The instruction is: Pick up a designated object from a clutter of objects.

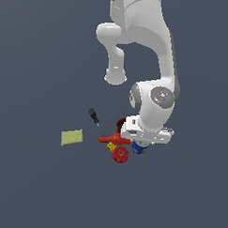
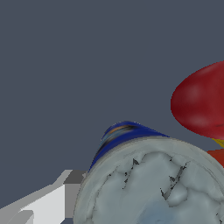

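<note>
At the edge of the clutter nearest the exterior view's right, the blue can (image 1: 139,147) sits directly under the arm's hand, just beside the red round fruit (image 1: 120,154) and near the red elongated tool (image 1: 114,139). The gripper (image 1: 144,141) is down at the can; the wrist view shows one white finger (image 2: 41,205) lying alongside the can's wall, but the other finger is out of sight, so I cannot tell whether the jaws stand apart or have clamped. To do this step well, I judge the fingers should straddle the can's blue side squarely, below the rim, and close evenly so it neither tips nor is nudged into the fruit (image 2: 201,103) next to it; the lift should then go straight up, clear of the neighbours. The can (image 2: 148,183) fills much of the wrist view: a pale grey-white round top with a crinkled, dented look, ringed by a deep blue wall with a band of lighter colour. The dark red cup (image 1: 120,123) stands behind the hand, the black screwdriver (image 1: 93,117) and yellow sponge (image 1: 71,137) well apart.
</note>
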Available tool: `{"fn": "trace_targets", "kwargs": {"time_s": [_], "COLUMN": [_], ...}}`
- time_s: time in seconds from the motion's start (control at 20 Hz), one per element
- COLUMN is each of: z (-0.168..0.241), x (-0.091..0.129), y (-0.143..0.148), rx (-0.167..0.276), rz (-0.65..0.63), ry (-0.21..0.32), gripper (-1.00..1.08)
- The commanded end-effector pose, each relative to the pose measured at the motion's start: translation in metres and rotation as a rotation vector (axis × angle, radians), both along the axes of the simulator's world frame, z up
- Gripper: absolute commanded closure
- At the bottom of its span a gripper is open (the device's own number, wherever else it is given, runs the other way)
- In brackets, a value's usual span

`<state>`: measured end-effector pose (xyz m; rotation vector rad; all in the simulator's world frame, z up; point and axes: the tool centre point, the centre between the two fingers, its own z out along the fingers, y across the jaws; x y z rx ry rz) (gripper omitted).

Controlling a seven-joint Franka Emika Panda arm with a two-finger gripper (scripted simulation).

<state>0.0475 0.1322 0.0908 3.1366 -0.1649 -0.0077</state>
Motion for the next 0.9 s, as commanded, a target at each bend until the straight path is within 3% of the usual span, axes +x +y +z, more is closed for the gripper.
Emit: {"fn": "trace_targets", "kwargs": {"time_s": [0.0, 0.85], "z": [0.013, 0.134], "x": [-0.004, -0.071], "y": [-0.002, -0.024], "rx": [0.001, 0.000], "rz": [-0.001, -0.001], "ry": [-0.006, -0.006], "gripper": [1.08, 1.08]}}
